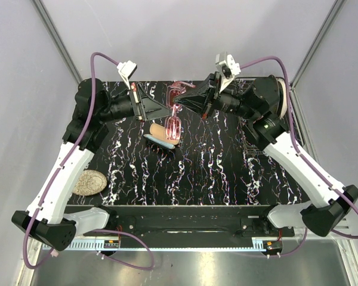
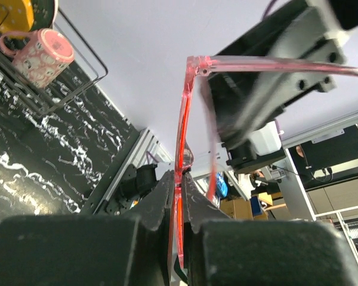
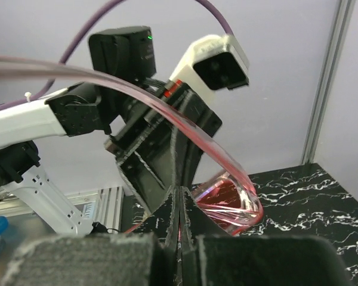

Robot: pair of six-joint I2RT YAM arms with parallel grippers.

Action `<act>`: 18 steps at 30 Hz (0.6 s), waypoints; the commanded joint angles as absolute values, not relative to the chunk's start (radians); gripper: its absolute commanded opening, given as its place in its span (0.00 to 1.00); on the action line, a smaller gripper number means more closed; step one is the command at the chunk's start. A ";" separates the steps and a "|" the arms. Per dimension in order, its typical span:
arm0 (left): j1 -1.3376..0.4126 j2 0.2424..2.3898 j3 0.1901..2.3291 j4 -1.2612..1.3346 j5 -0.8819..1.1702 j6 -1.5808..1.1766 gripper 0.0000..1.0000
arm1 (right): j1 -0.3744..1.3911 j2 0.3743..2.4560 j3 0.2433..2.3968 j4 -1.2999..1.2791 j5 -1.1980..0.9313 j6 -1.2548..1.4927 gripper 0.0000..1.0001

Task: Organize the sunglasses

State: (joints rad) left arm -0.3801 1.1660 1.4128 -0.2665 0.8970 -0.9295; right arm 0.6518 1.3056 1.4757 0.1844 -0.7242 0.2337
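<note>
The left tool [image 2: 179,189] is clenched on the front of the sunglasses [image 2: 181,128], pinching the thin pink rim. The right tool [image 3: 178,199] is clenched too, pinching one slim arm of them. The two tools meet tip to tip and hold the sunglasses up over the far middle of the black tabletop [image 1: 227,173].

Translucent red-pink sunglasses [image 1: 173,124], pink-tinted lenses, one arm unfolded, held aloft, tilted on edge
</note>
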 commanded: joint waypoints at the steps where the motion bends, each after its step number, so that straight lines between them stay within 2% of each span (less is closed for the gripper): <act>1: -0.377 1.114 1.405 -0.111 0.960 -0.985 0.00 | 0.652 1.319 1.462 0.278 -0.701 0.284 0.00; 11: -0.362 1.108 1.401 -0.235 0.873 -0.902 0.00 | 0.650 1.244 1.505 0.238 -0.442 0.270 0.00; 18: -0.362 1.092 1.393 -0.221 0.888 -0.888 0.00 | 0.650 1.282 1.586 0.186 -0.374 0.247 0.00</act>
State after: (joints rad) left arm -0.3653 1.1278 1.3964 -0.2539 0.8894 -0.9077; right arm 0.6518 1.2774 1.5040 0.1917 -0.4484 0.2642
